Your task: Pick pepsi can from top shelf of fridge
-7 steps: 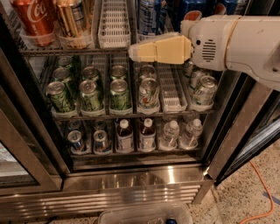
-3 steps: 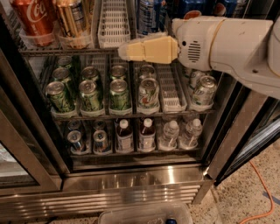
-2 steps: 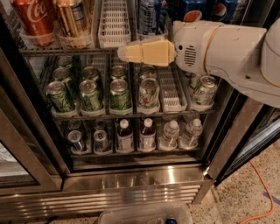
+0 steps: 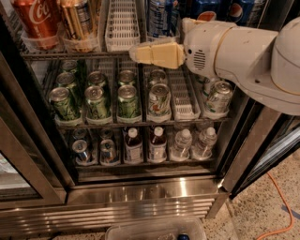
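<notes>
The pepsi can [image 4: 161,18], dark blue with a white print panel, stands on the top shelf [image 4: 70,55] of the fridge [image 4: 140,192], right of an empty white lane tray [image 4: 122,23]. My gripper [image 4: 133,52] has tan fingers that are spread wide apart with nothing between them. It points left in front of the shelf's edge, just below and slightly left of the can, not touching it. The white arm [image 4: 243,56] reaches in from the right and hides the shelf's right part.
A red Coca-Cola can [image 4: 37,21] and a gold can [image 4: 79,21] stand at the top left. Blue logo cans [image 4: 241,11] are at the top right. Green cans [image 4: 129,101] fill the middle rack, bottles [image 4: 157,143] the bottom one. An orange cable [image 4: 281,206] lies on the floor.
The gripper has shifted a little to the left along the shelf's front edge and then held nearly still. The cans have not moved.
</notes>
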